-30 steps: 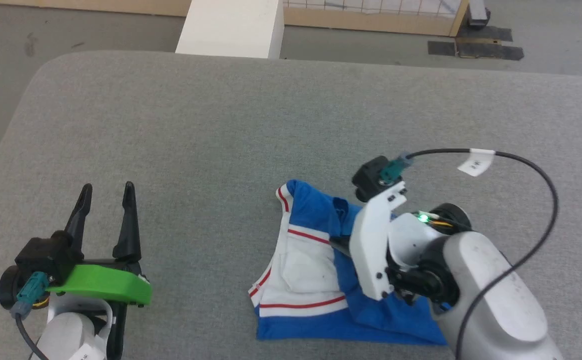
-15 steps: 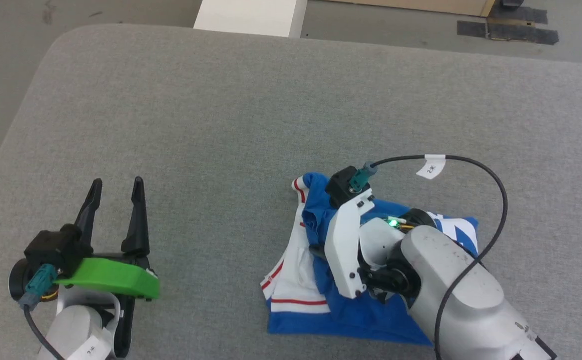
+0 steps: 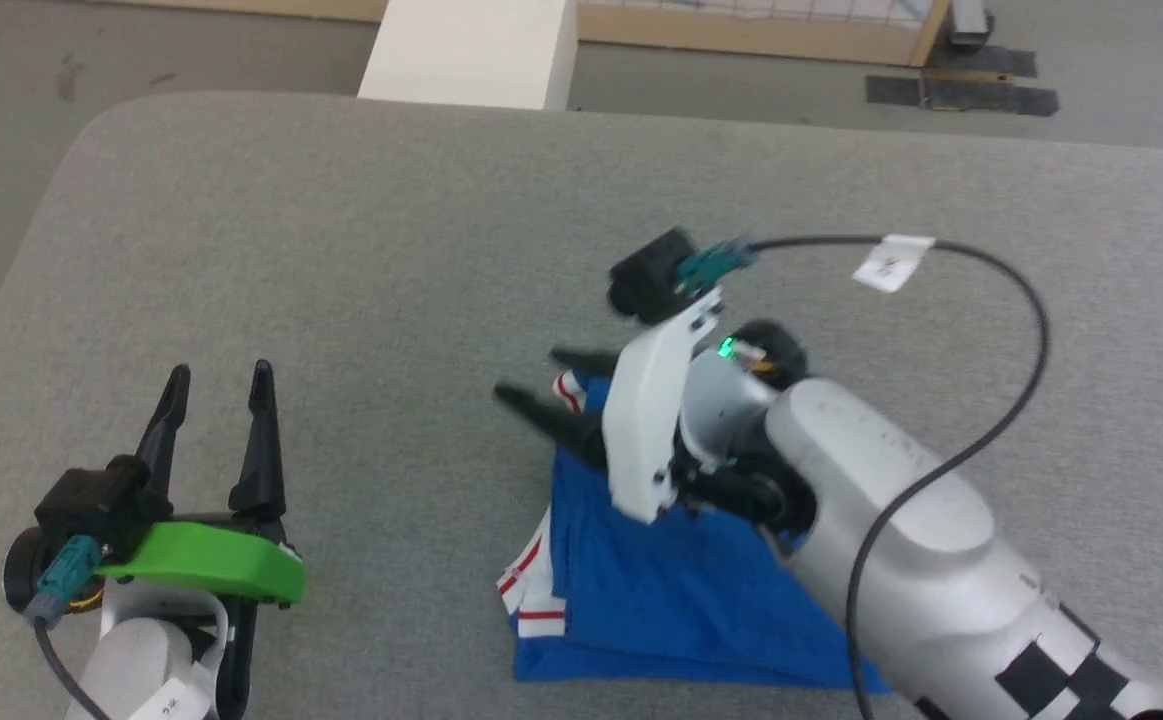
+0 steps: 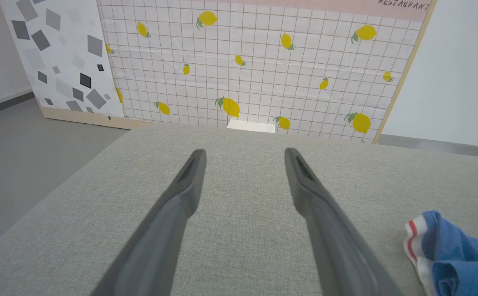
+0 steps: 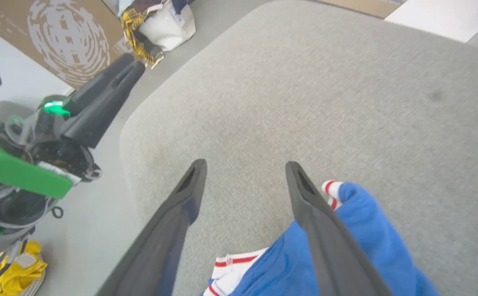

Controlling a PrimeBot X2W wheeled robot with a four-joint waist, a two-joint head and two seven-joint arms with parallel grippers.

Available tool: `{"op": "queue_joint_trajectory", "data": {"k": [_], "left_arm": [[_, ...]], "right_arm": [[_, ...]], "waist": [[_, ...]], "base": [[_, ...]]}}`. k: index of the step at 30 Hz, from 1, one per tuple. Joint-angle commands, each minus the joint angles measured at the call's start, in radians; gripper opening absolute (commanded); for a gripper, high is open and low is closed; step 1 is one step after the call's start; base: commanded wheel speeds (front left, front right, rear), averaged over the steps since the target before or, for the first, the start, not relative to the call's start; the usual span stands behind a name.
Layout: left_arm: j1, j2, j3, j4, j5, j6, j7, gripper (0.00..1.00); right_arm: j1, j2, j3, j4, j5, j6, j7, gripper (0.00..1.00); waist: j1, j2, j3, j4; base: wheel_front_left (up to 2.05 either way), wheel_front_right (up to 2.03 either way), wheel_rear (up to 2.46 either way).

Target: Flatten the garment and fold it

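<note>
Garment (image 3: 671, 600) lies folded, so we hold our right pincer (image 3: 536, 378) spread over its edge, left pincer (image 3: 218, 375) spread aside.

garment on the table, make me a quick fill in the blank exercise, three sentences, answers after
1. The garment lies folded on the grey table and is mostly ____ with red-striped white trim.
2. The right gripper hovers at the garment's far edge with its jaws ____.
3. In the head view the left gripper, jaws apart, is over bare table to the ____ of the garment.

Missing words: blue; open; left
</note>
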Motion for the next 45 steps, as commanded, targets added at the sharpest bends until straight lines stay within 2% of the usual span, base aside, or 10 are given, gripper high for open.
{"op": "queue_joint_trajectory", "data": {"k": [1, 7, 15, 21, 29, 30, 31, 32, 38, 45], "left_arm": [[0.015, 0.005, 0.005, -0.011, 0.006, 0.002, -0.005, 1.0], [0.046, 0.01, 0.018, -0.034, 0.015, 0.013, -0.005, 1.0], [0.061, 0.005, 0.014, -0.045, 0.017, 0.014, -0.005, 1.0], [0.053, 0.005, 0.007, -0.045, 0.017, 0.013, -0.005, 1.0], [0.042, 0.004, 0.005, -0.039, 0.015, 0.009, -0.005, 1.0], [0.04, 0.003, 0.004, -0.038, 0.016, 0.009, -0.005, 1.0], [0.04, 0.002, 0.005, -0.037, 0.016, 0.01, -0.005, 1.0], [0.04, 0.002, 0.006, -0.037, 0.016, 0.01, -0.005, 1.0], [0.049, 0.004, 0.029, -0.056, 0.011, 0.02, -0.005, 1.0], [0.064, 0.026, 0.063, -0.108, 0.006, 0.03, -0.004, 1.0]], "right_arm": [[-0.018, -0.004, -0.035, 0.002, -0.044, -0.002, -0.024, 1.0], [0.057, -0.084, -0.263, -0.046, -0.258, -0.002, -0.052, 1.0], [0.385, -0.098, -0.559, -0.217, -0.441, -0.002, 0.118, 1.0], [0.545, -0.045, -0.617, -0.286, -0.492, -0.002, 0.227, 1.0], [0.569, -0.018, -0.61, -0.248, -0.537, -0.002, 0.299, 1.0], [0.566, -0.016, -0.61, -0.238, -0.537, -0.002, 0.309, 0.89], [0.562, -0.015, -0.607, -0.233, -0.536, -0.002, 0.312, 0.2], [0.558, -0.014, -0.602, -0.23, -0.535, -0.002, 0.315, 0.0], [0.522, -0.07, -0.532, -0.274, -0.493, -0.002, 0.333, 0.0], [0.431, -0.251, -0.423, -0.345, -0.422, -0.002, 0.369, 0.0]], "waist": [[0.0, 0.0, -0.033, -0.04], [0.0, 0.0, -0.063, -0.094], [0.0, 0.0, -0.065, -0.122], [0.0, 0.0, -0.045, -0.114], [0.0, 0.0, -0.029, -0.103], [0.0, 0.0, -0.028, -0.102], [0.0, 0.0, -0.028, -0.101], [0.0, 0.0, -0.028, -0.102], [0.0, 0.0, -0.017, -0.163], [0.0, 0.0, 0.048, -0.359]], "base": [[0.0, 0.0, 0.0], [0.0, 0.0, 0.0], [0.0, 0.0, 0.0], [0.0, 0.0, 0.0], [0.0, 0.0, 0.0], [0.0, 0.0, 0.0], [0.0, 0.0, 0.0], [0.0, 0.0, 0.0], [0.0, 0.0, 0.0], [0.0, 0.0, 0.0]]}}
